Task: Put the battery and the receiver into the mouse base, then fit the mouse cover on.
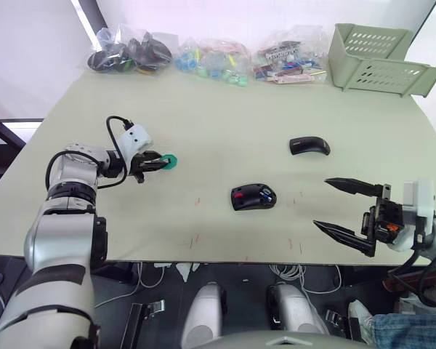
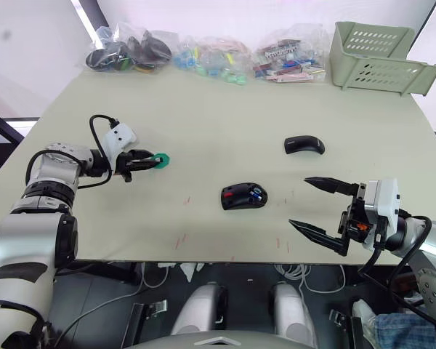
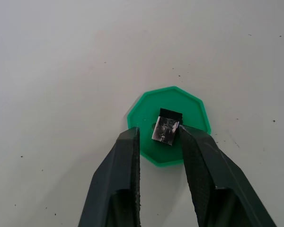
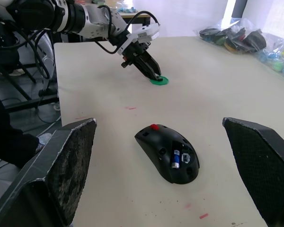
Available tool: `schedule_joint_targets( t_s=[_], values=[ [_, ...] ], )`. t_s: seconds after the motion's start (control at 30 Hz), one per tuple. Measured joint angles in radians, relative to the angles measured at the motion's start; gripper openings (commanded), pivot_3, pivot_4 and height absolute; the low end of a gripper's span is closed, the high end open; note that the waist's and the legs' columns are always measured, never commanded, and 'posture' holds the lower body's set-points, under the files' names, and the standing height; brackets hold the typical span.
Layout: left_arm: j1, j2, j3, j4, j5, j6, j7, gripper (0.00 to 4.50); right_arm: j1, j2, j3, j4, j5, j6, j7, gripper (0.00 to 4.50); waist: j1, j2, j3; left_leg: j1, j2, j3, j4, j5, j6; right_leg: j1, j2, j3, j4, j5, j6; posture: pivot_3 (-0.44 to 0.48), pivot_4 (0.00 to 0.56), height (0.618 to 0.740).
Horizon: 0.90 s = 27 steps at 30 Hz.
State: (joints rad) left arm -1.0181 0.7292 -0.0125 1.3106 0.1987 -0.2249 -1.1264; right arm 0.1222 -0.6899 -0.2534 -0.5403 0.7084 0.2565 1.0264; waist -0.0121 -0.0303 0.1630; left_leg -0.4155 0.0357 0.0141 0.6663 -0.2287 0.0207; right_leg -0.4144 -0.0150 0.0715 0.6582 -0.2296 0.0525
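Black fingers of the right gripper (image 1: 344, 209) spread wide, empty, at the near right of the table (image 1: 225, 109). Beyond them the mouse base (image 1: 253, 197) lies open with the blue battery (image 4: 176, 159) seated inside. At left, the left gripper (image 3: 158, 142), narrowly parted, brackets the receiver (image 3: 166, 127) on a green disc (image 3: 191, 105). Farther back lies the mouse cover (image 1: 309, 146).

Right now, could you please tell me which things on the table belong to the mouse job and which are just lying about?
Job: mouse base with battery inside, mouse cover, receiver on green disc.
Lying about: bags of parts, green basket.
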Motion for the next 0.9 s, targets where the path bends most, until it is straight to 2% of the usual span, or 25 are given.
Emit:
schedule_joint_targets(
  t_s=[0.57, 0.67, 0.7, 0.73, 0.9],
  values=[
    [0.000, 0.000, 0.000, 0.000, 0.000, 0.000, -0.005, 1.48, -0.012, 0.007, 0.005, 0.004, -0.004, -0.001, -0.001, 4.50, 0.000, 0.000, 0.000, 0.000, 0.000, 0.000, 0.000, 0.000, 0.000, 0.000, 0.000, 0.000, 0.000, 0.000, 0.000, 0.000, 0.150, 0.740],
    [0.000, 0.000, 0.000, 0.000, 0.000, 0.000, -0.007, 0.74, -0.012, 0.007, 0.005, 0.009, -0.007, -0.001, -0.001, 4.50, 0.000, 0.000, 0.000, 0.000, 0.000, 0.000, 0.000, 0.000, 0.000, 0.000, 0.000, 0.000, 0.000, 0.000, 0.000, 0.000, 0.150, 0.740],
    [0.001, 0.000, 0.001, 0.000, 0.000, 0.000, -0.008, 0.25, -0.013, 0.007, 0.005, 0.009, -0.007, -0.001, -0.001, 4.50, 0.000, 0.000, 0.000, 0.000, 0.000, 0.000, 0.000, 0.000, 0.000, 0.000, 0.000, 0.000, 0.000, 0.000, 0.000, 0.000, 0.150, 0.740],
    [0.000, 0.000, 0.001, 0.000, -0.001, 0.000, -0.008, 0.05, -0.014, 0.007, 0.005, 0.009, -0.007, -0.001, -0.001, 4.50, 0.000, 0.000, 0.000, 0.000, 0.000, 0.000, 0.000, 0.000, 0.000, 0.000, 0.000, 0.000, 0.000, 0.000, 0.000, 0.000, 0.150, 0.740],
    [0.001, 0.000, 0.001, 0.000, -0.002, 0.000, -0.008, 0.05, -0.021, 0.007, 0.005, 0.009, -0.007, -0.001, -0.001, 4.50, 0.000, 0.000, 0.000, 0.000, 0.000, 0.000, 0.000, 0.000, 0.000, 0.000, 0.000, 0.000, 0.000, 0.000, 0.000, 0.000, 0.150, 0.740]
  ],
)
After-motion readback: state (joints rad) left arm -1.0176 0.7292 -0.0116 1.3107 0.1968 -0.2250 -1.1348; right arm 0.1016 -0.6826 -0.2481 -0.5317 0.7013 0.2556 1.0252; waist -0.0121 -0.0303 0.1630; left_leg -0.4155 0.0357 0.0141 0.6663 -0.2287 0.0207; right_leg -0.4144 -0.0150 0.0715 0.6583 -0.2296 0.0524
